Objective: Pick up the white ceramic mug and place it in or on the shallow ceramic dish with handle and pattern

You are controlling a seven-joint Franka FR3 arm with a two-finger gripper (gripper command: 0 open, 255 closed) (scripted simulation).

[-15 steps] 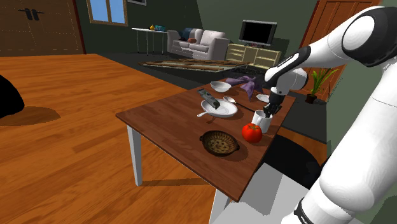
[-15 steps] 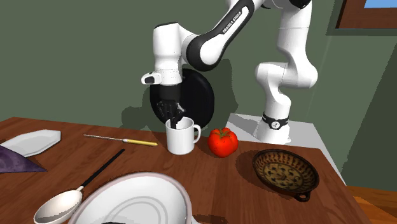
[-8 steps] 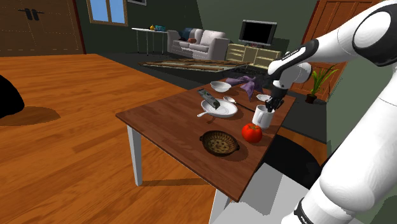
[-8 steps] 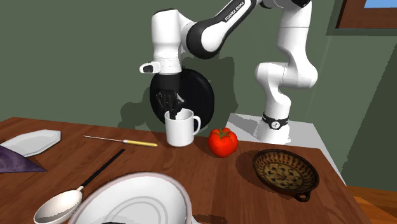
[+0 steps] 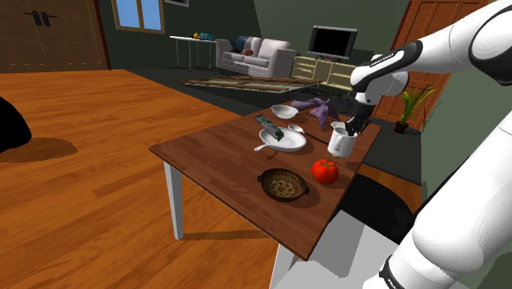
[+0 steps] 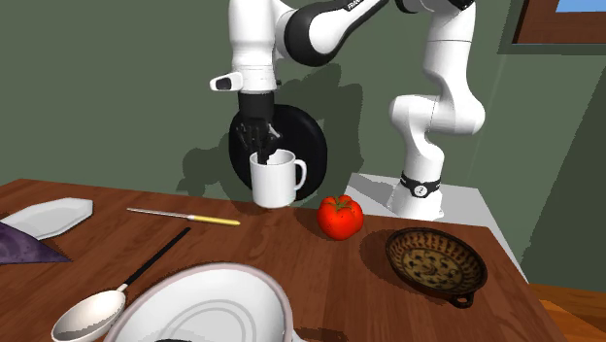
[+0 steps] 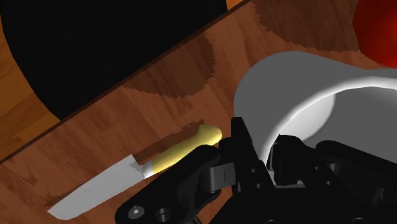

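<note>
We judge the carrying step to be in hand: the gripper (image 6: 264,155) is clamped on the rim of the white mug (image 6: 275,182), one finger inside the mouth and one outside the wall, and the mug appears to hang just clear of the wooden surface (image 6: 291,262). It sits upright with its long axis vertical and its mouth up, and its handle points to the second exterior view's right, toward the red tomato (image 6: 340,216). The patterned dish (image 6: 434,260) lies beyond that tomato, well apart from the mug. In our view the next move calls for enough height to pass over the tomato, travel toward the dish, and a level descent so the mug's base lands inside the bowl rather than on its rim.
</note>
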